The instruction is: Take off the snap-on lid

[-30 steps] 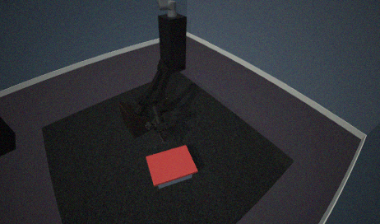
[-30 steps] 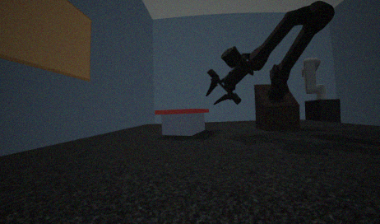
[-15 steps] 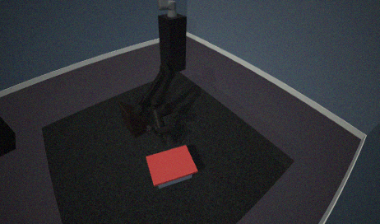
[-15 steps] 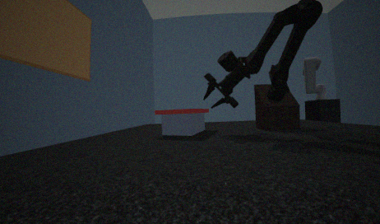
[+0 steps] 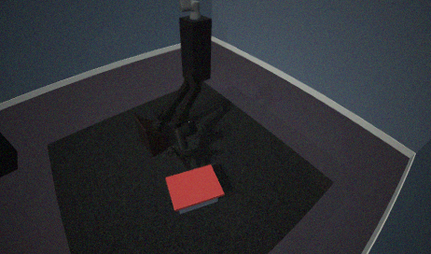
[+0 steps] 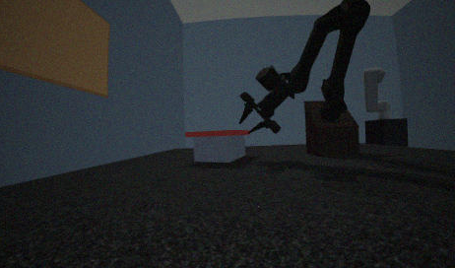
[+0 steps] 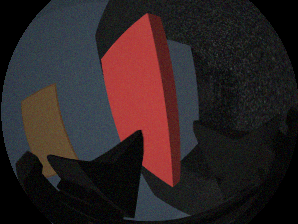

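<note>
The red lid point(image 5: 193, 187) point(image 6: 217, 133) point(image 7: 137, 75) lies level on top of the pale storage box point(image 5: 199, 205) point(image 6: 219, 149) point(image 7: 186, 85), with its rim overhanging the sides. The box stands on the dark floor point(image 5: 107, 187) point(image 6: 236, 222). My gripper point(image 6: 244, 128) point(image 7: 168, 129) is open and tilted down at the lid's edge on the arm's side. In the exterior view one fingertip is above lid height and the other is at the lid's edge; contact cannot be told. Nothing is held between the fingers. In the top view the gripper is too dark to make out clearly.
The arm's brown base block point(image 6: 330, 130) stands behind the gripper. Farther back, a pale upright object point(image 6: 371, 91) stands on a black block point(image 6: 386, 132). An orange panel point(image 6: 49, 44) point(image 7: 42, 120) is at the side wall. Another black block point(image 5: 0, 151) is at the left.
</note>
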